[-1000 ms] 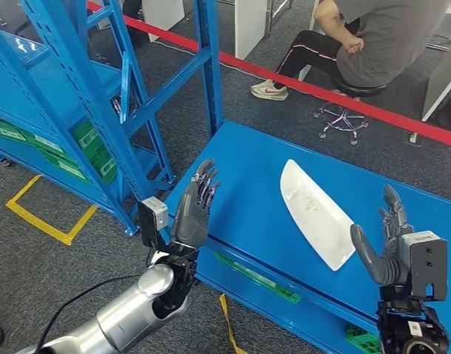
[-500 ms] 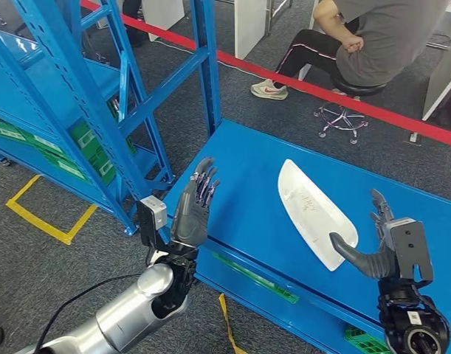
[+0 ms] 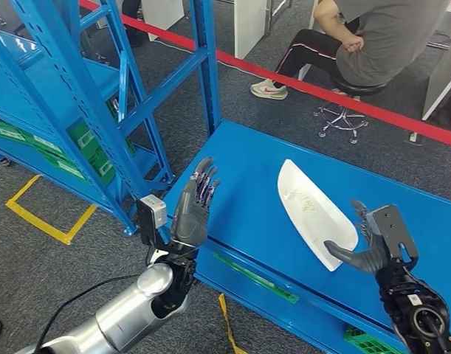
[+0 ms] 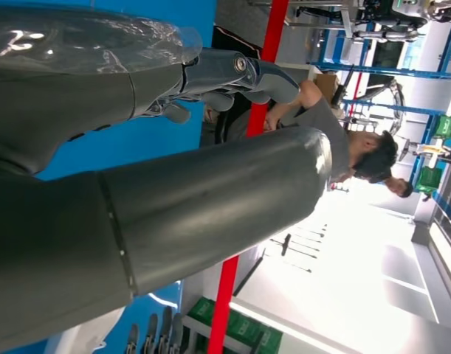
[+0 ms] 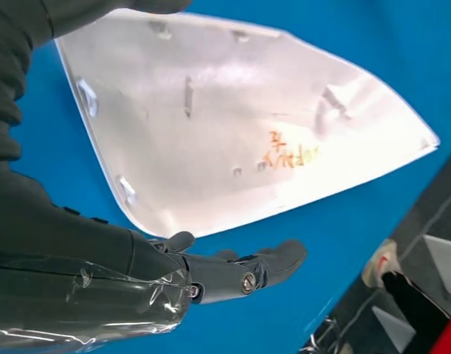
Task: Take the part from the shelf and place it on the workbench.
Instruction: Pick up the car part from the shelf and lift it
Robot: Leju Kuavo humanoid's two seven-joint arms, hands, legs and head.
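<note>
The white part is lying flat on the blue shelf, hollow side up, and the right hand is hovering at its near end with thumb and fingers spread and nothing in them. In the right wrist view the part is sitting just beyond the thumb, which is reaching along its curved edge; whether the thumb is touching that edge I cannot tell. To my eye the part is still where the task wants it taken from, so the hand is probably closing in on it rather than standing apart.

The left hand is standing upright off the near corner of the shelf, fingers spread and straight, holding nothing; it is well away from the part and looks parked out of the way.

Orange handwriting is showing inside the part, too small to read. The right hand's fingers are partly hidden behind its wrist camera in the head view. The blue shelf beyond the left hand is cut off at the frame edge. A person is sitting on a stool behind a red barrier tape, well beyond both hands.
</note>
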